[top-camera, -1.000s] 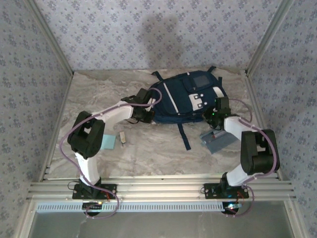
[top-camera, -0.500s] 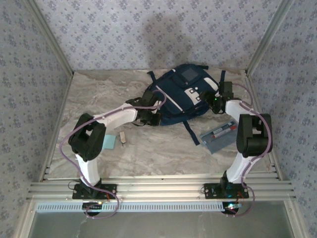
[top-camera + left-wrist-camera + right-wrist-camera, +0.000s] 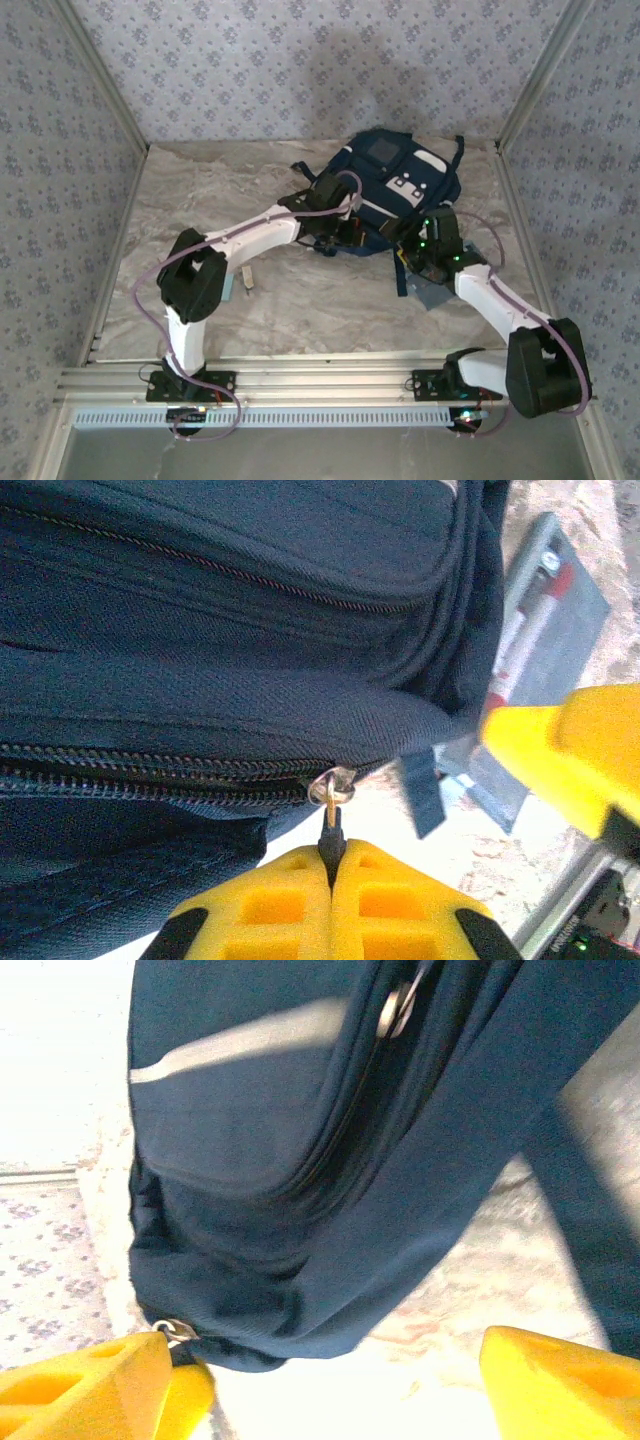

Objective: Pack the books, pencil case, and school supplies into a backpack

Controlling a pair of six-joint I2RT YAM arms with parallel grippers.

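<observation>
The left gripper [image 3: 332,852] is pinched tight on the zipper pull [image 3: 330,788] of the backpack [image 3: 392,185], which lies at the far middle of the table [image 3: 200,190]. The right gripper [image 3: 335,1380] gapes wide at the backpack's corner, gripping nothing. The pencil case [image 3: 545,630] lies just beside the backpack.

I drive two arms, the left arm [image 3: 250,235] and the right arm [image 3: 495,300]. Both are made of smooth white tubes with big round black joints, and each one stands on a small black base [image 3: 190,385] with thin wires next to it. A thin purple cable [image 3: 140,297] runs in loops along each arm, and little green lights [image 3: 428,240] glow on the right one. The left gripper [image 3: 332,855] and the right gripper [image 3: 320,1360] have thick, bright yellow fingers [image 3: 270,910], and the left ones have square hollows in them and black parts beside them.
</observation>
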